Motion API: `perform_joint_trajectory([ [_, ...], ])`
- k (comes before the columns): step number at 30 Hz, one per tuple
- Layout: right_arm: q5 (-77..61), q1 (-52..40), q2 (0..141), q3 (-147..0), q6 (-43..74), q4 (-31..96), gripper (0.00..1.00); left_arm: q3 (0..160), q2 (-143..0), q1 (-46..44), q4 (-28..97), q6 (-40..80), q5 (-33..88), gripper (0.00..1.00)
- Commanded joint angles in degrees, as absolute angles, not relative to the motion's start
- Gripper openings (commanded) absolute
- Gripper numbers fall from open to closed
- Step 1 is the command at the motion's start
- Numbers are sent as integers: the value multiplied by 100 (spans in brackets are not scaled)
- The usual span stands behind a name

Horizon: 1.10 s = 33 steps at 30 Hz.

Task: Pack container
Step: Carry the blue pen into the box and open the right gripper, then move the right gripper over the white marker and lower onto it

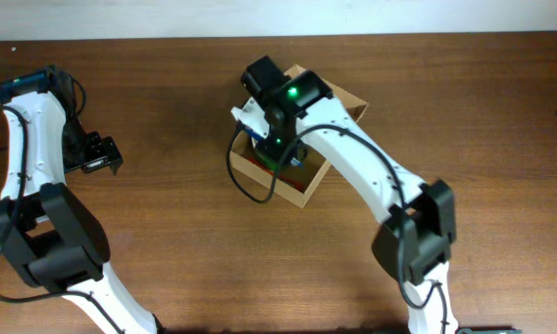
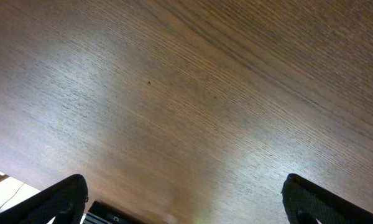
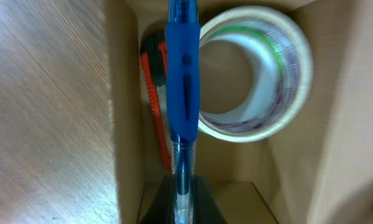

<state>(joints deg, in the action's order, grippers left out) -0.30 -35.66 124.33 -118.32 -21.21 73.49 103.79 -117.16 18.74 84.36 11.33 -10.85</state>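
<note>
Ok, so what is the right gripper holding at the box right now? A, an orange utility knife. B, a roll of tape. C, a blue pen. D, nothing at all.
C: the right wrist view shows the right gripper clamped on a blue pen above the cardboard box, while the tape roll and the orange utility knife lie inside it.

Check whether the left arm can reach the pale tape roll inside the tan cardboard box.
Probably not: the right gripper, shut on a blue plastic pen, hangs over the box opening above the tape roll; the left gripper sits open far off.
</note>
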Motion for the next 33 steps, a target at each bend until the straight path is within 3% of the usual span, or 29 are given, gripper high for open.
perform_joint_trajectory([
  [1, -318, -3566, 12545, -11830, -2180, 7367, 4, 10357, -11732, 1892, 8438, 1059, -1046, 100],
  [25, -480, -3767, 12748, -10984, -2053, 6886, 4, 10357, -11732, 1892, 8436, 1059, -1046, 100],
  [26, -480, -3767, 12748, -10969, -2051, 6871, 5, 10357, -11732, 1892, 8438, 1059, -1044, 100],
  [29, -471, -3778, 12746, -10969, -2053, 6845, 35, 10357, -11732, 1892, 8436, 1059, -1046, 100],
  [33, -340, -3774, 12709, -11065, -2049, 6842, 38, 10357, -11732, 1892, 8438, 1059, -1046, 100],
])
